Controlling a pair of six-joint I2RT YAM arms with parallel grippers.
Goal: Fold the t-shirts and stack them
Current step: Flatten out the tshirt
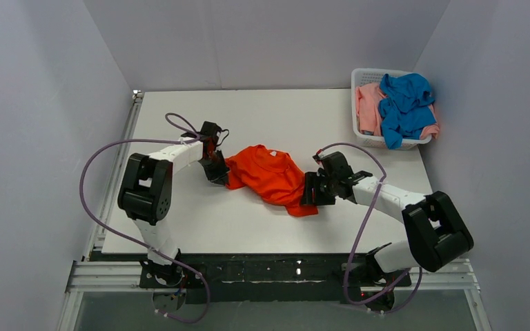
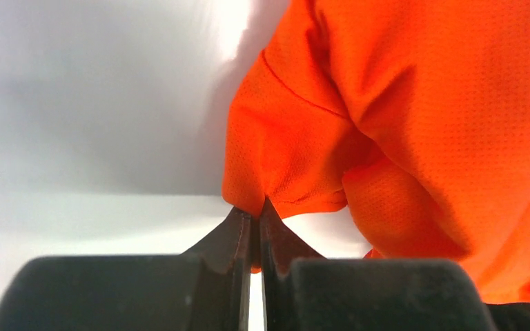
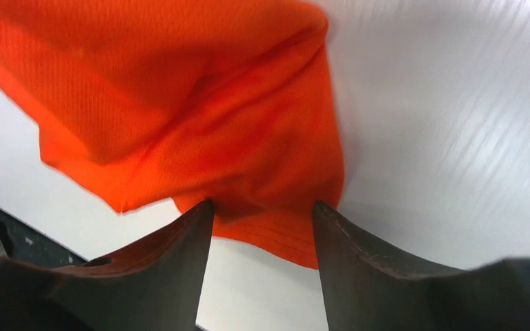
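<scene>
Orange-red short-sleeved cloth t-shirt (image 1: 270, 176) lies rumpled in the middle of the flat white table (image 1: 303, 114), between my two arms. It is neither spread nor folded. The bright blue t-shirt (image 1: 406, 103) and the pale pink t-shirt (image 1: 367, 107) are heaped in the white slotted plastic basket (image 1: 371, 141) at the far right corner, so I judge most of the job lies ahead.

My left gripper (image 2: 257, 210) is clenched on the very edge of a sleeve hem at the shirt's left side, and only a sliver of cloth shows between the fingers. My right gripper (image 3: 262, 207) stands spread, its fingers on either side of a bunched fold at the shirt's lower right edge, and it grasps nothing as yet.

The thin left pinch worries me most. If I pull the shirt taut, the hem could slide out and the cloth would drop back in a heap.

On the right, the fold between my fingers looks several layers thick. Closing there could catch front and back together, or a sleeve along with the hem, and the shirt would then spread twisted instead of flat. I cannot tell from my wrist view which layers lie in that bunch.

My right fingertips also sit low over the table, so pressing further down might jam them against it.
</scene>
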